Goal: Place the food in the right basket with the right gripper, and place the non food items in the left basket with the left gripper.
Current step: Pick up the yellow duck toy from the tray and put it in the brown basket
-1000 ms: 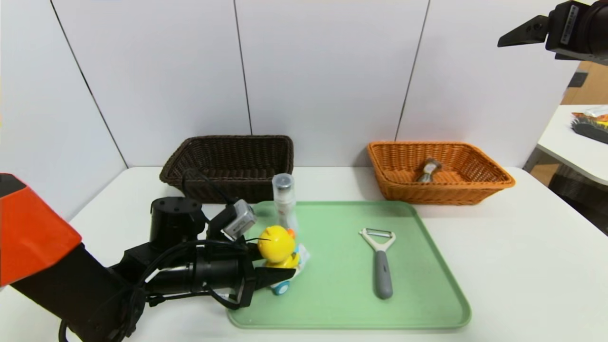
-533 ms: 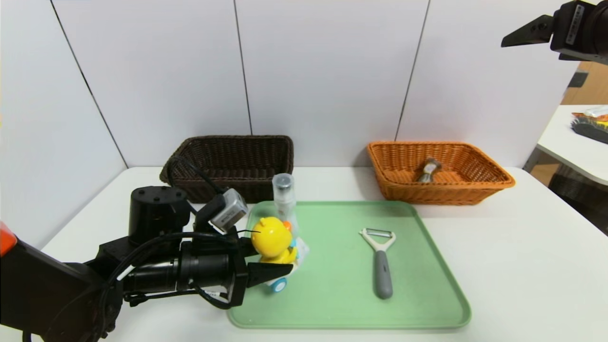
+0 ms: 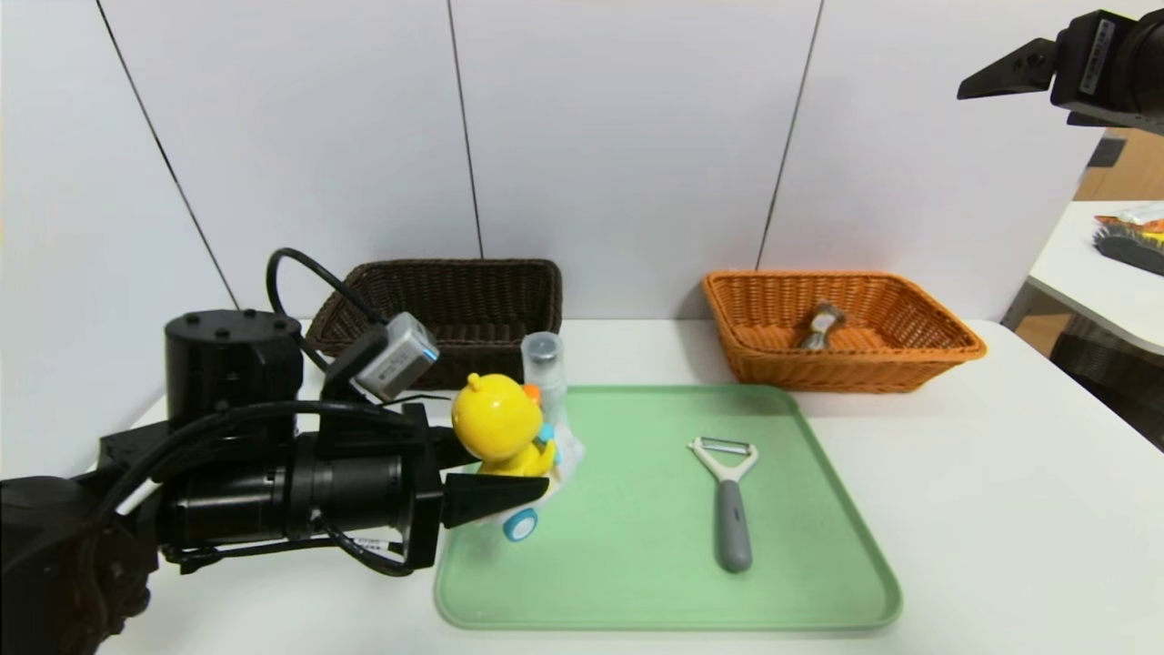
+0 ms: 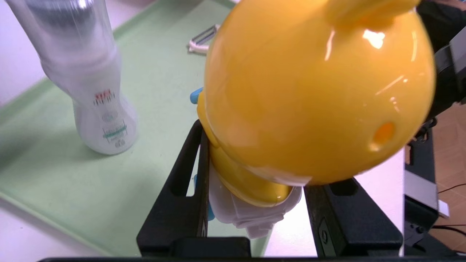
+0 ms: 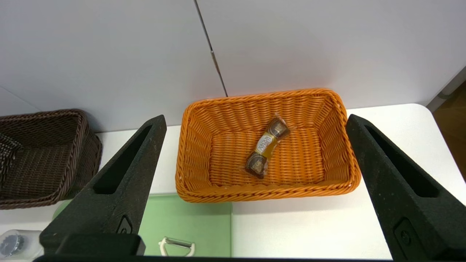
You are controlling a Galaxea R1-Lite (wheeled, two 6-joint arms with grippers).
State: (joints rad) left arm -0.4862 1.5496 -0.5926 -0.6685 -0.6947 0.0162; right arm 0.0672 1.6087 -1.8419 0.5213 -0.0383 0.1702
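Duck toy (image 3: 498, 428) is pinched in my left pincer (image 3: 509, 482) above the green tray (image 3: 655, 582); my right pincer (image 5: 251, 189) hangs spread above the orange basket (image 5: 189, 145).

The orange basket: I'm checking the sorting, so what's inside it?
One wrapped snack lies on the floor of the orange basket. The right wrist view shows the whole floor; nothing else is inside.

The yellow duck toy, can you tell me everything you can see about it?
The duck toy is shiny yellow plastic with a big round head, an orange beak and a small white car body underneath with blue-and-white wheels. The left gripper is shut on its lower part, one black finger on each side. It hangs tilted, lifted above the near left corner of the green tray, just in front of the clear bottle. Only the gripper touches it.
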